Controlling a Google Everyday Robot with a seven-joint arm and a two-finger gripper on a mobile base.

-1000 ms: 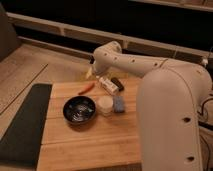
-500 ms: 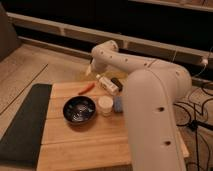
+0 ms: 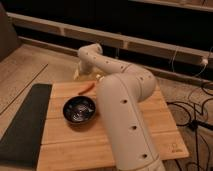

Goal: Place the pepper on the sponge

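The pepper (image 3: 86, 88), small and orange-red, lies on the wooden table (image 3: 60, 145) just behind the black bowl (image 3: 79, 109). My white arm (image 3: 122, 110) sweeps up from the lower right and bends over the table's back edge. Of the gripper (image 3: 99, 78) a pale tip shows, behind and slightly left of the pepper. Nothing is touching the pepper. The arm hides the sponge.
A long dark mat (image 3: 22, 122) lies along the table's left side. Cables (image 3: 192, 107) trail on the floor to the right. A dark wall runs behind.
The arm has come across the middle of the table and now covers the white jar and the sponge. The pepper and bowl have not moved.
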